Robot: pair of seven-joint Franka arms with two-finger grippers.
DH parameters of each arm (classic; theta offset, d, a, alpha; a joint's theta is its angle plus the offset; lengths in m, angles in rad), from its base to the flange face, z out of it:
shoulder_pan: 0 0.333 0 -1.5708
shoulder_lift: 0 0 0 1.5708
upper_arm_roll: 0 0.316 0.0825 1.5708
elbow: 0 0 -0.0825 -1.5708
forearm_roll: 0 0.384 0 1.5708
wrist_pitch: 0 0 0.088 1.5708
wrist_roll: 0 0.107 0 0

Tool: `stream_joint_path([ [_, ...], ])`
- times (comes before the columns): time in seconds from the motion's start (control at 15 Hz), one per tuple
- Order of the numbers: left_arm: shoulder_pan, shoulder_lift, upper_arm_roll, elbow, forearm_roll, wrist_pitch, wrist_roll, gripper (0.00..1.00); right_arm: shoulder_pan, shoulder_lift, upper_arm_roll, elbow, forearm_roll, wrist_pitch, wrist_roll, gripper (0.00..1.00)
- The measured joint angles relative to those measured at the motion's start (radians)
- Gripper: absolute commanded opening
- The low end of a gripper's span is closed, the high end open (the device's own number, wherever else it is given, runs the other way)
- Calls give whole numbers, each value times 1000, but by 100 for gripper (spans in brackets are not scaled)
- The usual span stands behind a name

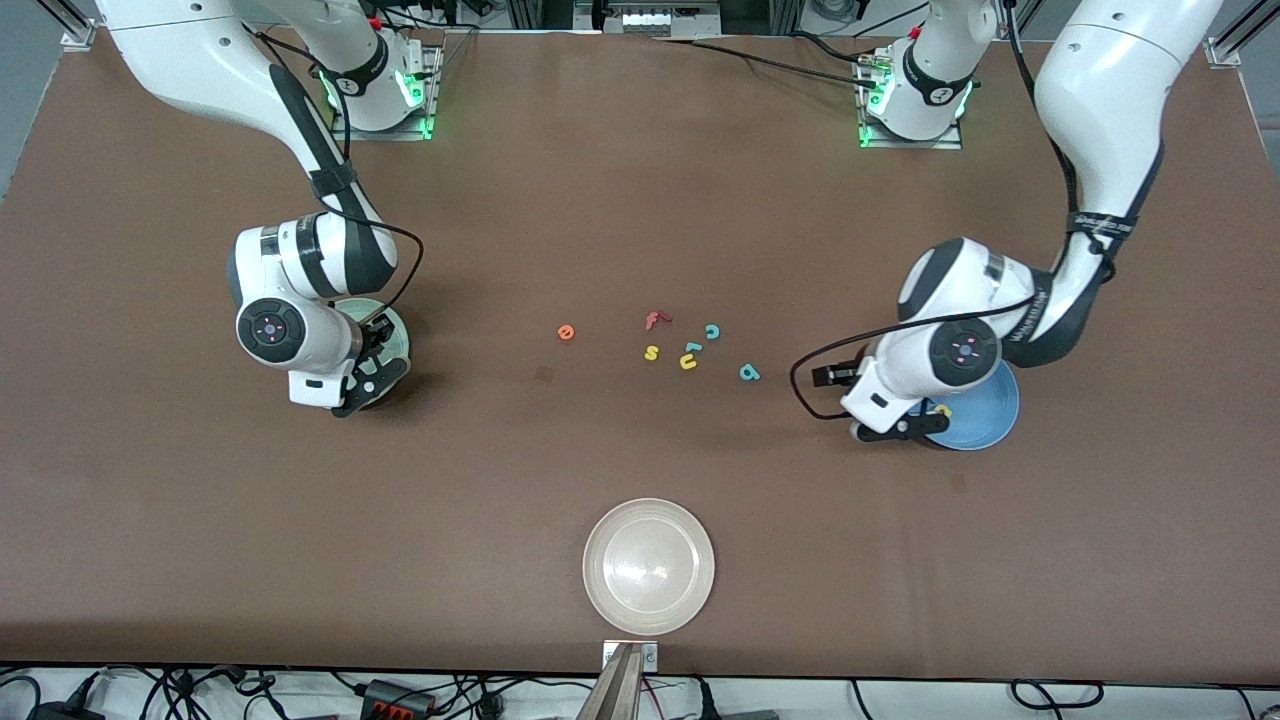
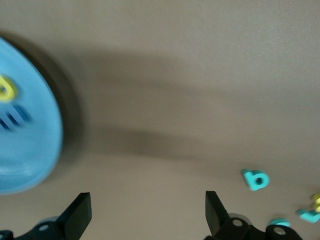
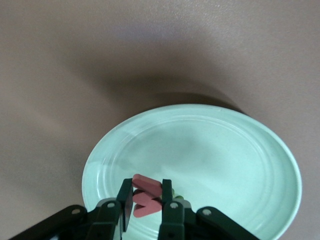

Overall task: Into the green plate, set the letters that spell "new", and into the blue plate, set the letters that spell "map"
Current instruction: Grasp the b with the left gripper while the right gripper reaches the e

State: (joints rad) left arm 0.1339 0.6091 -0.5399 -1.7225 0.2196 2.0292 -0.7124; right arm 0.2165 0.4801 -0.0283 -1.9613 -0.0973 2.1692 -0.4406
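My right gripper (image 3: 146,201) is shut on the pinkish-red w (image 3: 148,193), low over the pale green plate (image 3: 225,150); a sliver of the dark green n (image 3: 176,193) shows on the plate past one finger. That green plate (image 1: 396,336) lies under the right wrist. My left gripper (image 2: 147,210) is open and holds nothing, over bare table beside the blue plate (image 2: 30,150). In that plate lie the yellow a (image 2: 6,89) and the blue m (image 2: 14,117). The teal p (image 1: 749,373) and the orange e (image 1: 566,332) lie on the table.
Mid-table, loose letters lie between the e and the p: a red f (image 1: 655,320), a teal c (image 1: 712,331), a yellow s (image 1: 651,352) and a yellow u (image 1: 688,362). A whitish-beige plate (image 1: 649,566) stands near the table's front edge.
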Motion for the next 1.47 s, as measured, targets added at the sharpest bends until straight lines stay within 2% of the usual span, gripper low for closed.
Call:
stream_joint_path([
  [0.2,-61,33,-1,-2,0,63,-169,100,0,0,1,-32,0,38,15,13],
  [0.27,-72,47,-1,-4,0,96,-198,100,0,0,1,-37,0,43,17,18],
  [0.33,-80,61,-1,-6,0,136,-227,100,0,0,1,-41,0,45,17,36],
  [0.4,-88,77,0,-9,0,179,-261,100,0,0,2,-42,0,46,18,74],
  [0.47,-99,93,-1,-10,0,218,-302,99,0,0,2,-43,0,47,19,100],
  [0.8,-143,133,-1,-11,0,268,-403,73,0,-16,2,-40,1,46,34,100],
  [0.94,-151,139,-1,-12,0,268,-412,66,0,-45,2,-38,1,38,48,100],
  [1.14,-152,154,1,-12,0,271,-415,64,1,-98,11,-9,5,-34,99,100],
  [1.27,-152,164,2,-12,0,285,-416,56,13,-113,18,17,37,-72,132,100],
  [1.47,-152,177,3,-12,0,291,-416,40,50,-110,22,27,117,-76,178,100],
])
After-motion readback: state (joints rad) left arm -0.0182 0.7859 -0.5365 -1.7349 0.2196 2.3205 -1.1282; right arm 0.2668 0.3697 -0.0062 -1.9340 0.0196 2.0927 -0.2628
